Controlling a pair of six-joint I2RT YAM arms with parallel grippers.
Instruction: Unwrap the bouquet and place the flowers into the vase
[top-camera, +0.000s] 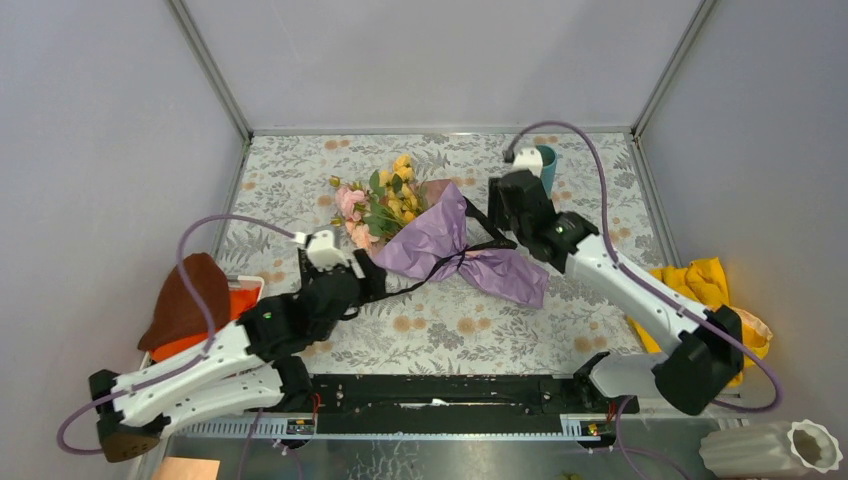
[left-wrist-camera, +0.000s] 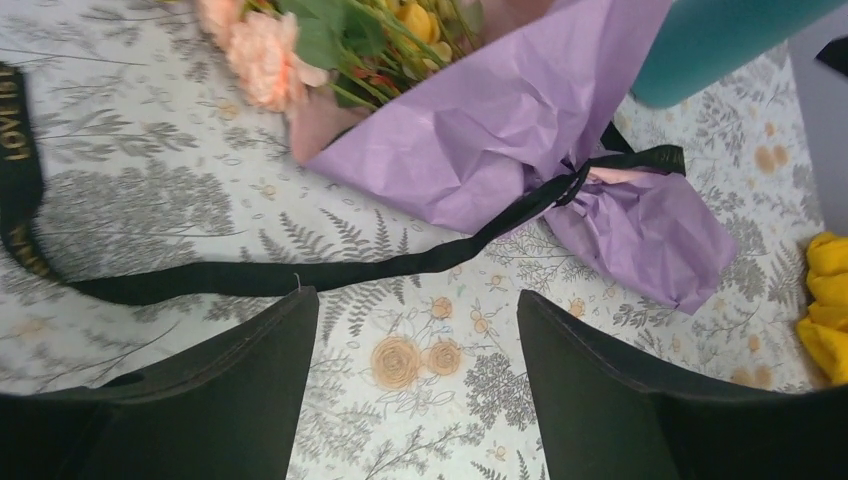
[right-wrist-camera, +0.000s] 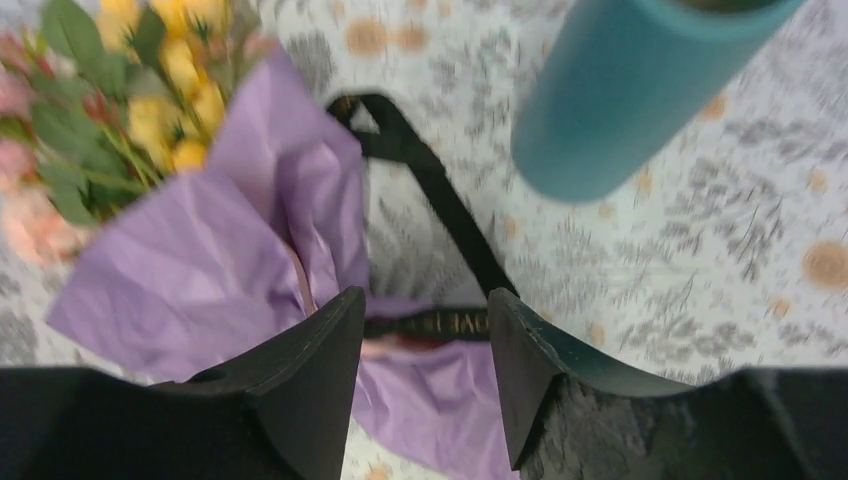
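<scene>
Bouquet lay on its side on the patterned surface, just ahead of both arms, blooms pointing away from the right end effector. Lilac paper was still cinched at the waist by the black ribbon, so the flowers were not yet free.

Left end effector: fingers wide apart, nothing between them. One long ribbon tail ran across just ahead of its tips.

Right end effector: fingers parted, a narrower gap, gripping nothing I could make out. The other ribbon tail looped away just beyond its tips.

The tails lay out to opposite sides, which I judged was meant to slacken the knot.

Teal vase stood upright beyond the right end effector and to its right, near the paper but apparently apart from it.

Gold lettering on the ribbon appeared to read "LOVE"; the rest was illegible.
</scene>
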